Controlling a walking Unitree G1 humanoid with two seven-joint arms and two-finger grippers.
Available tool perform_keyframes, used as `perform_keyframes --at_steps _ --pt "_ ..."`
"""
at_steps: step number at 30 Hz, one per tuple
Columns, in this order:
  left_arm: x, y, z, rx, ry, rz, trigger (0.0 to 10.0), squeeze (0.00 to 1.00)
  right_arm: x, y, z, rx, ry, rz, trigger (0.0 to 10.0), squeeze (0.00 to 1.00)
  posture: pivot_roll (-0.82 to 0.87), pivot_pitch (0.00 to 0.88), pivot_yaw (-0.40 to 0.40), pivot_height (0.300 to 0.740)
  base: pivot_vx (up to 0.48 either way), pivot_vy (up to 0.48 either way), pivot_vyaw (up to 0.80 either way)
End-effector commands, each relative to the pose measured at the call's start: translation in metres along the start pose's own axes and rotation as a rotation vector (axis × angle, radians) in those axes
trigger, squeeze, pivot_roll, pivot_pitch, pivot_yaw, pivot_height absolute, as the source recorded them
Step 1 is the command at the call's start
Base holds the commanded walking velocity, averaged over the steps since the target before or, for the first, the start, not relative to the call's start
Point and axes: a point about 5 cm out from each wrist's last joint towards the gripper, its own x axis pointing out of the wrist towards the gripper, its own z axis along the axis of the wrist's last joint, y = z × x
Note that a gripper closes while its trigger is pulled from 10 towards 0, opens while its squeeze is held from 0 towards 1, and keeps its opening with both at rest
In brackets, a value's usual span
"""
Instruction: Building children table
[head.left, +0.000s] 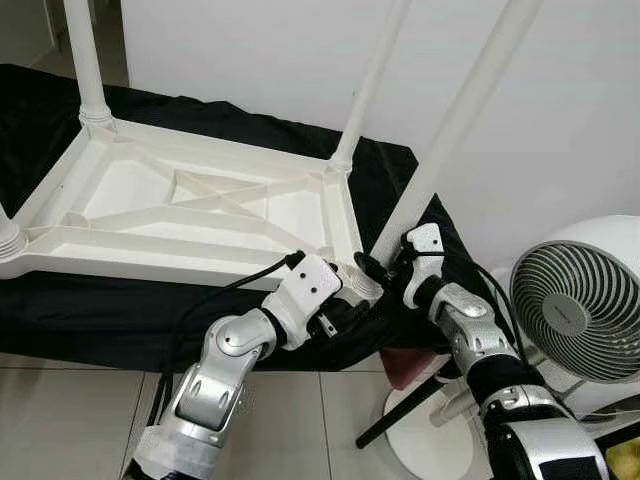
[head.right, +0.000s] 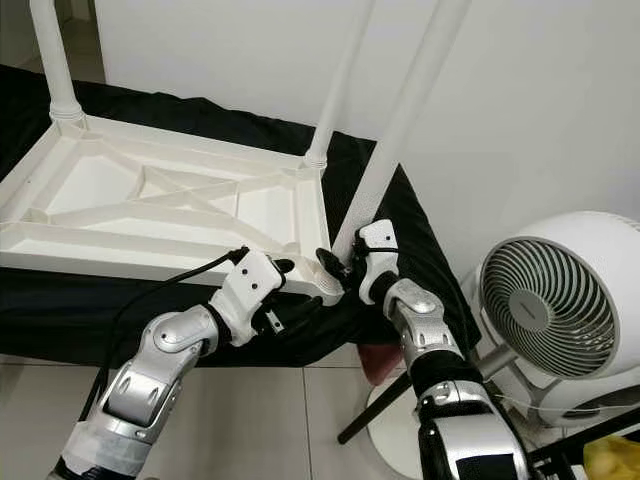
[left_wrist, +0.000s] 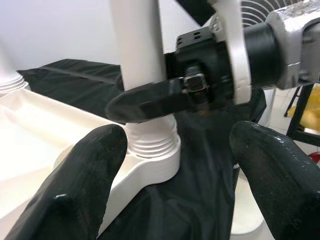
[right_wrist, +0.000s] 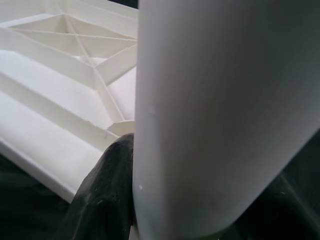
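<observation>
A white children's table (head.left: 200, 200) lies upside down on a black cloth (head.left: 100, 310). At its near right corner a white leg (head.left: 450, 140) stands in the threaded socket (left_wrist: 152, 150), leaning to the right. My right gripper (head.left: 372, 266) is shut on this leg just above the socket; in the right wrist view one black finger (right_wrist: 107, 195) presses against the leg (right_wrist: 215, 115). My left gripper (left_wrist: 175, 170) is open just in front of the same corner, with its fingers (left_wrist: 75, 185) on either side of the socket and not touching it.
Other legs stand at the far left corner (head.left: 85, 60), the far right corner (head.left: 370, 90) and the near left corner (head.left: 5, 235). A white floor fan (head.left: 585, 300) stands close on the right, a red object (head.left: 405, 365) lies under the cloth's edge, and a white wall is behind.
</observation>
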Motion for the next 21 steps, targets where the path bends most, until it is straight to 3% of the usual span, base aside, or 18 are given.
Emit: perform_keyframes --at_steps 1,3,4,5,8,12,15,18,20,21 --pt "0.002 -0.001 0.0 -0.006 0.007 0.076 10.0 0.0 -0.003 0.005 -0.016 0.028 0.078 -0.037 10.0 0.0 0.15 0.035 -0.221 0.74 0.0 0.0 0.0" --pt "0.002 -0.001 0.0 -0.005 0.008 0.077 10.0 0.0 -0.001 0.006 -0.016 0.049 0.082 -0.075 10.0 0.0 0.15 0.035 -0.221 0.74 0.0 0.0 0.0" --pt "0.003 0.001 -0.001 -0.001 0.015 0.086 10.0 0.0 0.0 0.009 -0.018 0.082 0.109 -0.186 10.0 0.0 0.15 0.033 -0.221 0.74 0.0 0.0 0.0" --pt "0.003 0.001 -0.001 -0.001 0.015 0.086 10.0 0.0 0.0 0.009 -0.018 0.082 0.109 -0.186 10.0 0.0 0.15 0.033 -0.221 0.74 0.0 0.0 0.0" --pt "0.002 0.004 -0.003 0.002 0.027 0.1 10.0 0.0 -0.002 0.011 -0.021 0.109 0.129 -0.349 10.0 0.0 0.15 0.031 -0.22 0.74 0.0 0.0 0.0" --pt "0.002 0.004 -0.004 0.003 0.03 0.101 10.0 0.0 -0.005 0.02 -0.023 0.13 0.138 -0.451 10.0 0.0 0.14 0.025 -0.22 0.74 0.0 0.0 0.0" --pt "0.002 0.004 -0.004 0.003 0.032 0.101 10.0 0.0 -0.006 0.024 -0.022 0.135 0.139 -0.48 10.0 0.0 0.14 0.025 -0.22 0.74 0.0 0.0 0.0" --pt "0.003 0.003 -0.005 0.002 0.034 0.101 10.0 0.0 -0.005 0.045 -0.02 0.193 0.139 -0.524 10.0 0.0 0.15 0.019 -0.223 0.74 0.0 0.0 0.0" --pt "0.003 0.002 -0.005 0.001 0.033 0.101 10.0 0.0 -0.004 0.049 -0.018 0.206 0.128 -0.517 10.0 0.0 0.15 0.018 -0.222 0.74 0.0 0.0 0.0" --pt "0.004 0.002 -0.005 -0.001 0.032 0.1 10.0 0.0 -0.004 0.049 -0.015 0.214 0.115 -0.511 10.0 1.0 0.15 0.017 -0.221 0.74 0.0 0.0 0.0"
